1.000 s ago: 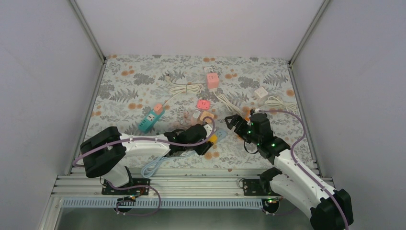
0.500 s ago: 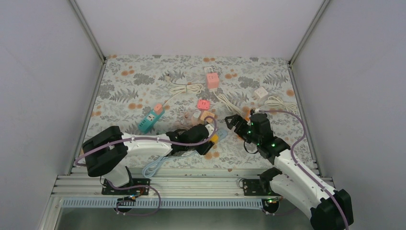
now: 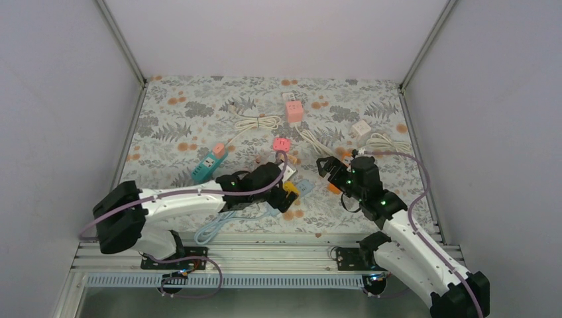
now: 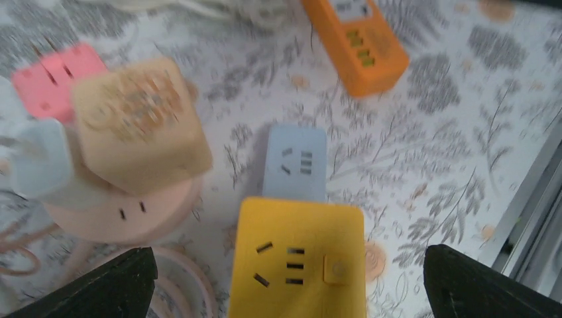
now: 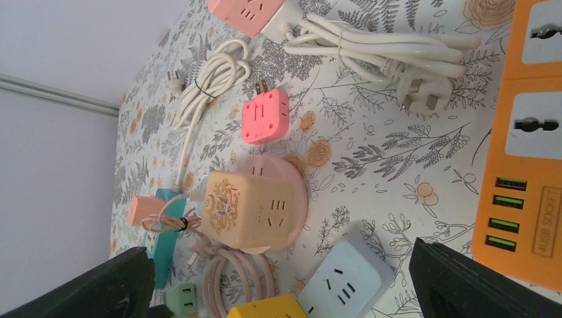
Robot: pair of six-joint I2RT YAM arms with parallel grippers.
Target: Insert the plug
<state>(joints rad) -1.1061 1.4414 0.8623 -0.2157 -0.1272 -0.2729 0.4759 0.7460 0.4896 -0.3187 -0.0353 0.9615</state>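
The left arm [image 3: 192, 195] has lifted higher over the mat [image 3: 185, 112]; its left gripper [image 4: 286, 275] is hanging spread wide, the yellow socket cube [image 4: 298, 258] lying between the fingers [image 4: 99, 285], seemingly untouched. The right gripper [image 5: 281, 265] is gaping too, gripping nothing. The pink plug [image 5: 265, 116], square with two bare prongs, is lying just beyond the tan cube [image 5: 248, 211].

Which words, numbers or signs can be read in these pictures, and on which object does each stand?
"4USB SOCKET": printed sideways on the orange rectangular plastic power strip, beside its green USB ports.
Beige plastic cube socket: a floral ornament only, no letters.
Yellow plastic socket block: the round mark on its button is too blurred to read.
No other text is legible.
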